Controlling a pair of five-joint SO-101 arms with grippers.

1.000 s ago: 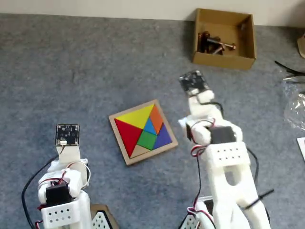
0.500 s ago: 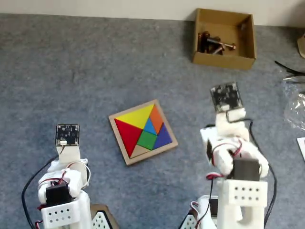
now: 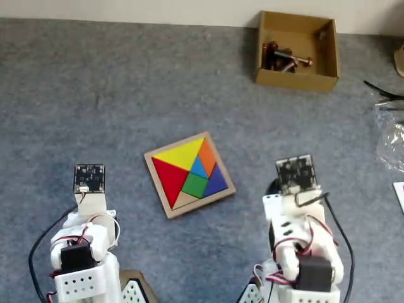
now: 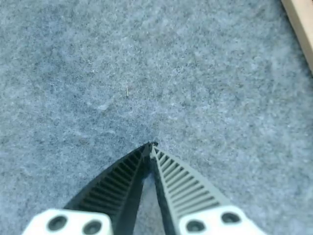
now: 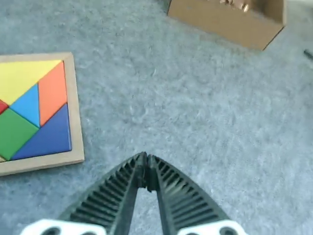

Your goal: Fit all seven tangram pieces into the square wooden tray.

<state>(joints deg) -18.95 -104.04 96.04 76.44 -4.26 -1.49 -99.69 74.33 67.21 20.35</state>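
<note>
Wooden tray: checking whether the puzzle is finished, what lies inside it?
Seven flat pieces fill the wooden tray: yellow, red, orange, light blue, green, dark blue and tan. They cover its floor.

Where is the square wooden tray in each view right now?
High view: the wooden tray lies mid-table, between the two arms.
Left wrist view: a strip of its rim at the frame's edge, well off the left gripper.
Right wrist view: its blue-and-orange corner, beside the right gripper.
Shared landmark: the cardboard box, beyond the tray in the high and right wrist views.
</note>
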